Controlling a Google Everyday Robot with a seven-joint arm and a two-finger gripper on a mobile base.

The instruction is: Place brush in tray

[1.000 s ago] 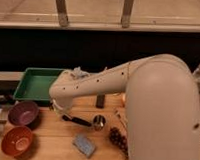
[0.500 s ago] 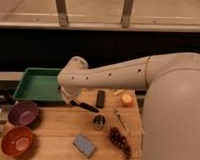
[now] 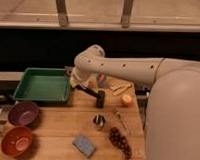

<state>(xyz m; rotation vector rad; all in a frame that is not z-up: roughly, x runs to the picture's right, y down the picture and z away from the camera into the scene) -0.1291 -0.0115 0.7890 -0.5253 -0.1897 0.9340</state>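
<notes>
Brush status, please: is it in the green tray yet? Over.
Gripper raised by the tray right rim, at the brush handle end; grip unclear. Brush outside tray, just right of it. Nothing in between.

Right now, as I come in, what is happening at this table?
The robot's arm reaches across the wooden table. Its hand is beside the right rim of the green tray, at the handle end of the black brush. The brush head is outside the tray, so the brush is not yet placed.
</notes>
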